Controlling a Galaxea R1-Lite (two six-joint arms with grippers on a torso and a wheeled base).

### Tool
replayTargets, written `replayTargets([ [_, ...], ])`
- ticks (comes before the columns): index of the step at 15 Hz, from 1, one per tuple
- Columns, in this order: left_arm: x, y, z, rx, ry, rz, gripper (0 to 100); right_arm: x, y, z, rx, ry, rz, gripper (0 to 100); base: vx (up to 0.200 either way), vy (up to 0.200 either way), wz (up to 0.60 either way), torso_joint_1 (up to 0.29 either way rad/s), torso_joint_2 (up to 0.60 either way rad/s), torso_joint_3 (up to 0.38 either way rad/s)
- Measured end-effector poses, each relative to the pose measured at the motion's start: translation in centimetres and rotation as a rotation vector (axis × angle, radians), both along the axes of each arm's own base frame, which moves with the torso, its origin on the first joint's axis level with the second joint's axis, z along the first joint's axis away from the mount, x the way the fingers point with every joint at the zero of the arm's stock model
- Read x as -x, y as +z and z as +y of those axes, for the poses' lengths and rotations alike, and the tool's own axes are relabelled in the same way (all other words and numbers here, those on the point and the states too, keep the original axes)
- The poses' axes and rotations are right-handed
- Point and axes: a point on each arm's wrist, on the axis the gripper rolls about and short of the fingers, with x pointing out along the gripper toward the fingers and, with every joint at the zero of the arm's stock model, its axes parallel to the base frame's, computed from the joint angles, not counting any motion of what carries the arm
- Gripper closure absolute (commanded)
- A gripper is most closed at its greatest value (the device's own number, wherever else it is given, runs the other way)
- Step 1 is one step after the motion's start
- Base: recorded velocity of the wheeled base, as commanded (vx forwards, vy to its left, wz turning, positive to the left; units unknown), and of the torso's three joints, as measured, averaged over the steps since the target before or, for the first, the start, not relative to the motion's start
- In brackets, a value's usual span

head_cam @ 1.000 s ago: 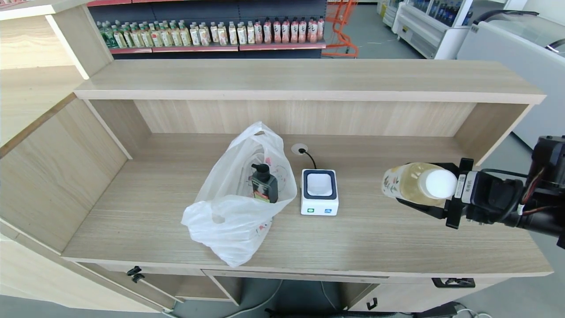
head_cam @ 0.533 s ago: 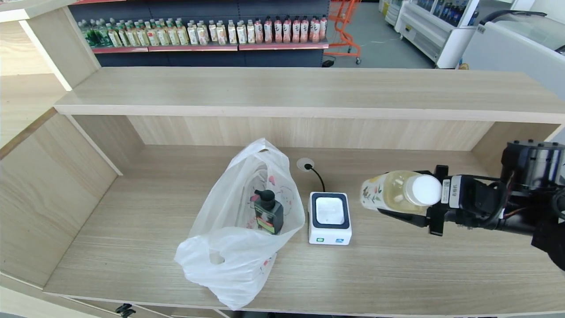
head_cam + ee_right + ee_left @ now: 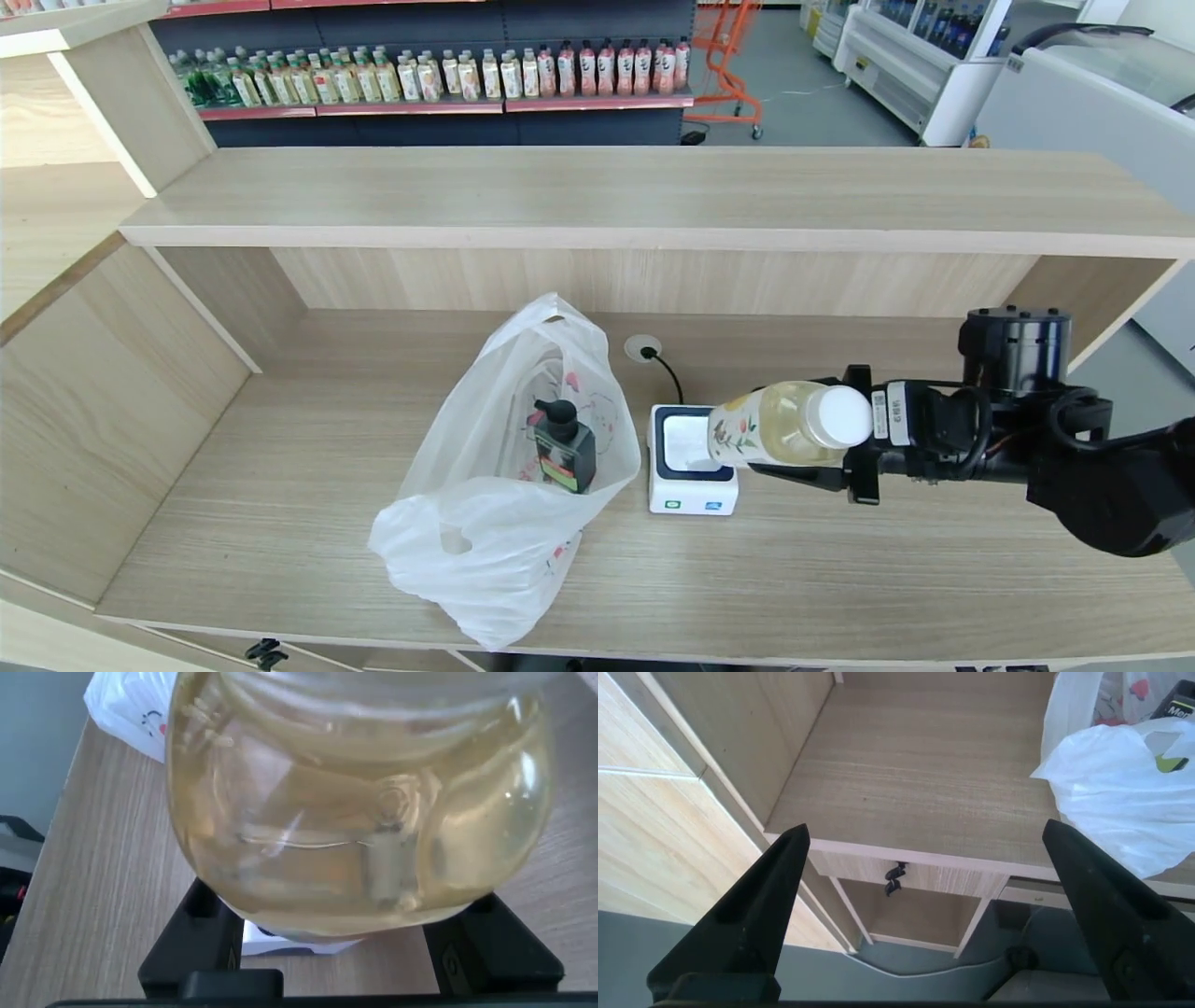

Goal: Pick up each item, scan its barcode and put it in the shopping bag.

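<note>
Wood-grain desk [image 3: 794,579] with a raised back ledge fronts a shop aisle, where a shelf of drink bottles [image 3: 439,75] runs along the far wall. Over the scanner [image 3: 686,462] hangs the bottle [image 3: 780,436], a clear one of pale yellow drink with a flowered label, lying on its side with its base end above the right part of the scanner's window and its white cap [image 3: 840,416] pointing away from the scanner toward the right arm. The right gripper [image 3: 794,431] is clenched on the bottle near its cap end, one black finger above and one below; whether the bottle touches the scanner cannot be told. Just left of the scanner sits the shopping bag [image 3: 485,523], white thin plastic, mouth open and slumped toward the desk's front edge, with a dark pump bottle [image 3: 563,451] standing upright inside it. Behind the scanner a black cable [image 3: 670,373] runs to a round hole [image 3: 642,349] in the desk. Well to the left of the scanner, beyond the bag and out past the desk's front edge, the left gripper [image 3: 924,915] hangs released, its two dark fingers [image 3: 747,924] spread wide with nothing between them.
</note>
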Motion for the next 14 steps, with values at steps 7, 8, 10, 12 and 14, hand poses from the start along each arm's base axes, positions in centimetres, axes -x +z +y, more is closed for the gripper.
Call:
replayTargets([
  [7, 0.0, 0.0, 0.0, 0.000, -0.001, 0.000, 0, -3.1, -2.1, 0.8, -0.030, 0.068, -0.081, 100, 0.000, 0.000, 0.00, 0.000, 0.00, 0.000],
  [8, 0.0, 0.0, 0.0, 0.000, -0.001, 0.000, 0, -3.6, -2.8, 0.9, -0.031, 0.073, -0.071, 100, 0.000, 0.000, 0.00, 0.000, 0.00, 0.000],
  [10, 0.0, 0.0, 0.0, 0.000, 0.000, 0.000, 0, -4.8, -3.5, 1.2, -0.035, 0.086, -0.072, 100, 0.000, 0.000, 0.00, 0.000, 0.00, 0.000],
  [12, 0.0, 0.0, 0.0, 0.000, 0.000, 0.000, 0, -5.9, -4.0, 1.5, -0.040, 0.100, -0.076, 100, 0.000, 0.000, 0.00, 0.000, 0.00, 0.000],
  [14, 0.0, 0.0, 0.0, 0.000, 0.000, 0.000, 0, -6.7, -4.5, 1.9, -0.048, 0.130, -0.077, 100, 0.000, 0.000, 0.00, 0.000, 0.00, 0.000],
])
